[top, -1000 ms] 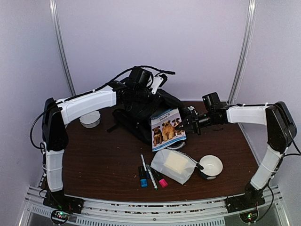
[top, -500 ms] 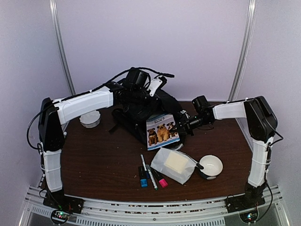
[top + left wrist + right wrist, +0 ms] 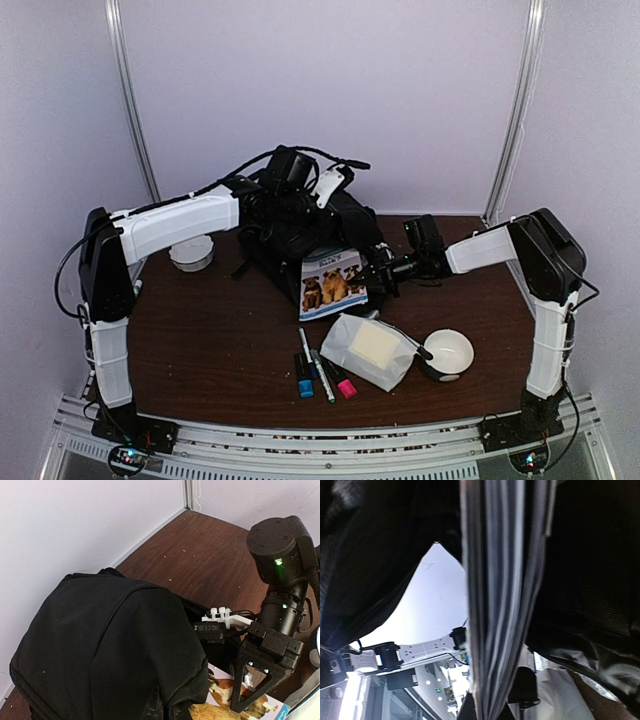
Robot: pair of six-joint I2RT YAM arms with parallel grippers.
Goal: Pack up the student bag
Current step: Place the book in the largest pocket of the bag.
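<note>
Markers (image 3: 318, 365), a translucent pouch (image 3: 372, 350) and a white bowl (image 3: 449, 350) lie nearest. Behind them the right gripper (image 3: 376, 272) pinches a dog-cover book (image 3: 330, 283), whose edge is in the open mouth of the student bag (image 3: 345, 215) at the table's rear centre. The left gripper (image 3: 285, 208) is at the bag's top, jaws pressed together.

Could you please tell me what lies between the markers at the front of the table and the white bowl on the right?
The translucent white pouch lies between the markers and the white bowl, as the top view shows.
</note>
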